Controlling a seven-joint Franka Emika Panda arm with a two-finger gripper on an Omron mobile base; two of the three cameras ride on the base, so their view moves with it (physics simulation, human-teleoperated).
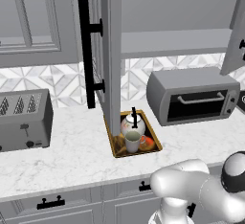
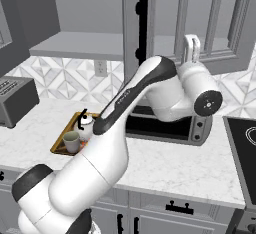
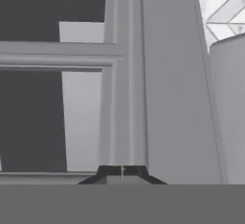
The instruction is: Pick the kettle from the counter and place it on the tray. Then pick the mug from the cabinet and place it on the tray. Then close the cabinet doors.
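Both cabinet doors (image 1: 107,50) open in left base view, hand (image 3: 122,169) closed against door edge in hand view

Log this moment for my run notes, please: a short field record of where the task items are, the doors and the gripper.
kettle: the kettle stands on the tray
mug: the mug stands on the tray, in front of the kettle
tray: on the counter, left of the toaster oven
cabinet doors: left door swung open, right door open too
gripper: gripper shut, tips up against a grey door panel
remaining: closing the doors
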